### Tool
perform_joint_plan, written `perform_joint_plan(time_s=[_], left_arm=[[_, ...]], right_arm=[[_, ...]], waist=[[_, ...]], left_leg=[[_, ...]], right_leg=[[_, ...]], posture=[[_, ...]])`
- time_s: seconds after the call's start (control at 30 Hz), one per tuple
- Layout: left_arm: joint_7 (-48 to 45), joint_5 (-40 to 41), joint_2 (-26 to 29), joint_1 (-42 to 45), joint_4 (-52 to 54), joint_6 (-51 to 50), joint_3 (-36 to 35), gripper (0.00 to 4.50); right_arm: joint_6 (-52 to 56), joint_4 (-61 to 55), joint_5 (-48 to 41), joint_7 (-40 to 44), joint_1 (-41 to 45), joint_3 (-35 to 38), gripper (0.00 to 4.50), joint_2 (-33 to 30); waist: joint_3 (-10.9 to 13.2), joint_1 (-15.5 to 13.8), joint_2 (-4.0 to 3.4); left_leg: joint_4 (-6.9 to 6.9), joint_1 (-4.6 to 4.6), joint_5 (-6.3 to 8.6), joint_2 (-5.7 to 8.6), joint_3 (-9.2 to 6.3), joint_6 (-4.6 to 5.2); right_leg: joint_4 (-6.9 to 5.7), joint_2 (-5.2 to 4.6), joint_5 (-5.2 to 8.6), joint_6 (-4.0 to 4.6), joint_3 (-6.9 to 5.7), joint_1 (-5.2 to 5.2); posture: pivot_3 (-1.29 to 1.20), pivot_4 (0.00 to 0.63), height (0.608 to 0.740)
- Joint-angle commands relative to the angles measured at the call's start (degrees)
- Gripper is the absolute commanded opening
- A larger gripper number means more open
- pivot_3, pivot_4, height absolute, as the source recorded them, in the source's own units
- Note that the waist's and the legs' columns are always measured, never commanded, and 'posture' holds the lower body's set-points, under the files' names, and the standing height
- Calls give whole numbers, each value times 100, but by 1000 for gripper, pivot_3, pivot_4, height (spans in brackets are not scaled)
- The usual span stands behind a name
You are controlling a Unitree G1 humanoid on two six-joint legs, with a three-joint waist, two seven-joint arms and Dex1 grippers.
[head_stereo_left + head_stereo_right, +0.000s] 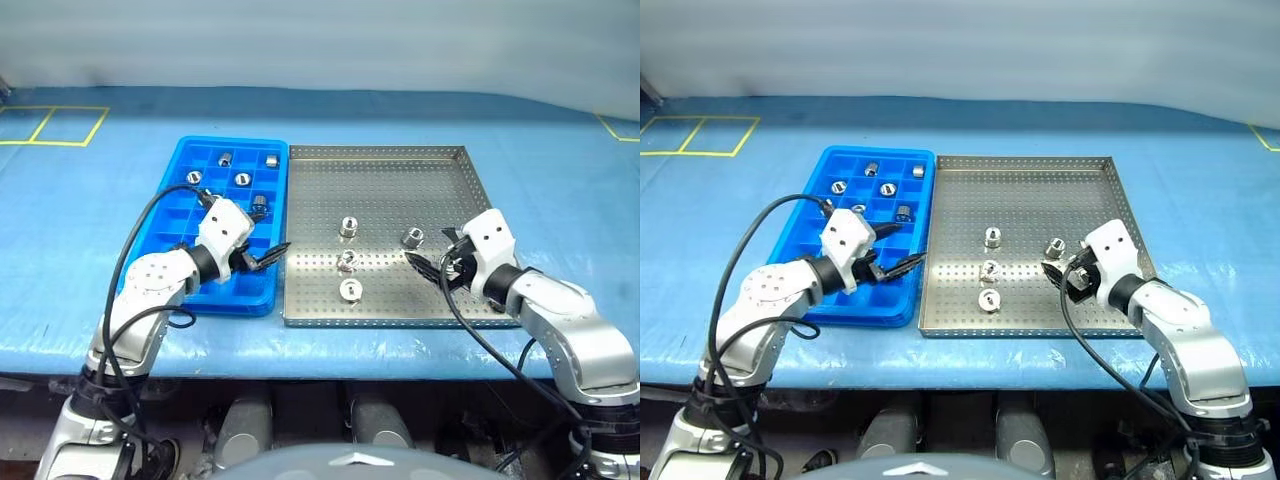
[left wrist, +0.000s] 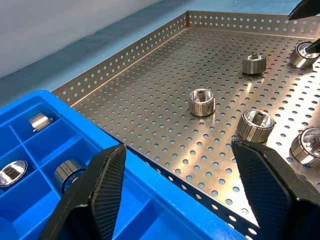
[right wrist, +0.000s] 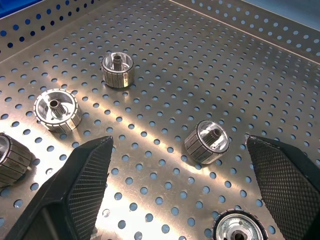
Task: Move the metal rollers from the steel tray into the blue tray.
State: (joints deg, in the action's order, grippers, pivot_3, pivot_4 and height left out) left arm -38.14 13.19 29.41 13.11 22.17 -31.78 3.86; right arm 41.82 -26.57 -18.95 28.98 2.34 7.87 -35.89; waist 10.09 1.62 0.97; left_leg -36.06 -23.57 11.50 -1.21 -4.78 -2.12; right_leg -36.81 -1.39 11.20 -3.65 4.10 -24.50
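Observation:
Several metal rollers lie on the steel tray (image 1: 400, 185); one roller (image 1: 412, 238) sits just left of my right gripper (image 1: 437, 252). In the right wrist view that roller (image 3: 207, 142) lies a little ahead of the open right gripper (image 3: 185, 185), with nothing between its fingers (image 3: 85, 185). The blue tray (image 1: 235, 141) stands left of the steel tray and holds several rollers in its far compartments, such as one (image 1: 243, 180). My left gripper (image 1: 262, 260) hovers open and empty over the blue tray's near right edge, pointing toward the steel tray.
Both trays rest side by side on a blue-covered table (image 1: 90, 240). Yellow tape lines (image 1: 60, 125) mark its far left. Black cables (image 1: 140, 225) loop from each wrist; the left one arcs over the blue tray.

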Motion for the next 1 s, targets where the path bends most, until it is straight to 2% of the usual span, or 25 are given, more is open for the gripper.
perform_joint_plan(time_s=[0.03, 0.37, 1.0], left_arm=[[-45, 79, -2, 131, -77, 132, -32, 3689], [-14, 35, -27, 184, -149, 190, 104, 3689], [7, 122, -29, 164, -54, 67, 62, 3689]], right_arm=[[-2, -315, -63, -42, -117, 229, 4487, -17], [-36, -514, -62, -121, -453, 343, 4487, 16], [-224, -298, 85, -229, -299, 197, 4487, 137]], waist=[[0, 8, 0], [0, 71, 0], [0, 90, 0]], left_leg=[[0, -1, 0, 0, 0, 0], [-2, 0, 0, 0, 1, 0], [-7, 1, 0, 0, 2, 0]], right_leg=[[0, 0, 0, 0, 0, 0], [0, 0, 0, -1, 1, 0], [-5, 0, -2, -3, 2, 1]], posture=[[-4, 150, 740], [-25, 150, 740], [-6, 150, 740]])
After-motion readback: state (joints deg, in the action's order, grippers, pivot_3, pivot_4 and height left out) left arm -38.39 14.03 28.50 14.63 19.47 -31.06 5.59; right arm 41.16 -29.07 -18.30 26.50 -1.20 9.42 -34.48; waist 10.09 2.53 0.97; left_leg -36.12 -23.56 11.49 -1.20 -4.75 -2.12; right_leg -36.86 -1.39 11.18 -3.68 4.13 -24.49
